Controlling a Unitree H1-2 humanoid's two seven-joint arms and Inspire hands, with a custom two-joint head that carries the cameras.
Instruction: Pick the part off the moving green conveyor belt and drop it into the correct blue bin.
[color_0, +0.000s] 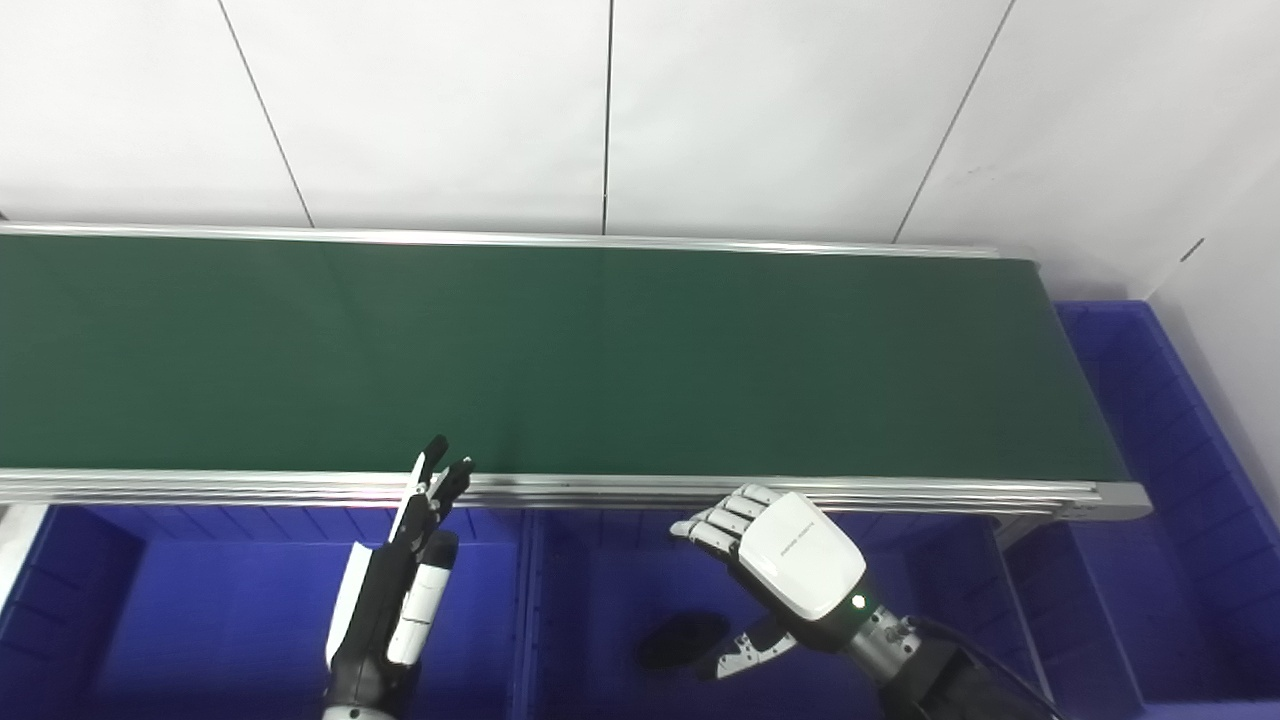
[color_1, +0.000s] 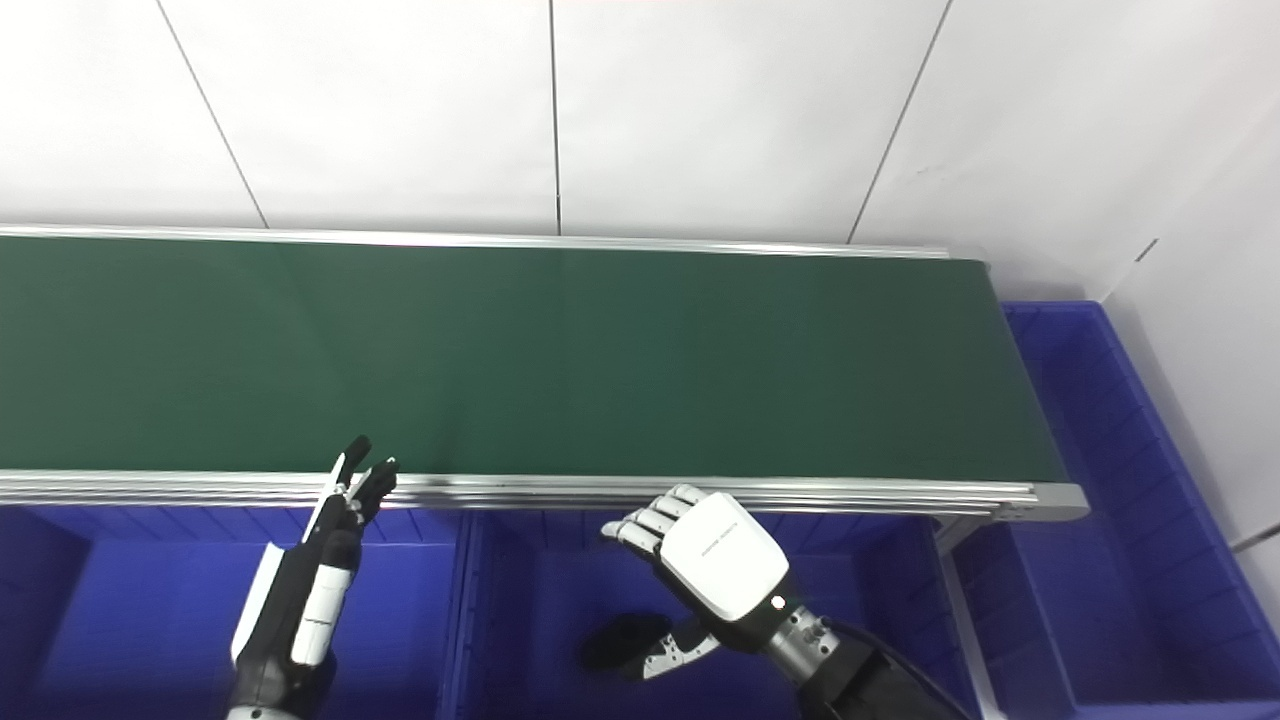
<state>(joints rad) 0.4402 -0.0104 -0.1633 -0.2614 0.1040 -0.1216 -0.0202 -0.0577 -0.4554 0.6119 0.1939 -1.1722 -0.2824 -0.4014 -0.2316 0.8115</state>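
The green conveyor belt (color_0: 560, 360) runs across the view with no part visible on it. A dark oval shape (color_0: 682, 640) lies on the floor of the middle blue bin (color_0: 590, 570); I cannot tell whether it is a part or a shadow. Just above and to its right, my right hand (color_0: 790, 560) hovers palm down, fingers loosely bent, thumb apart, holding nothing. My left hand (color_0: 405, 570) stands edge-on over the left blue bin (color_0: 200, 620), fingers straight and apart, tips reaching the belt's front rail (color_0: 600, 490). It holds nothing.
A large blue bin (color_0: 1160, 450) sits past the belt's right end, and another (color_0: 1090, 620) at the front right. A white wall rises behind the belt. The metal rail separates the belt from the front bins.
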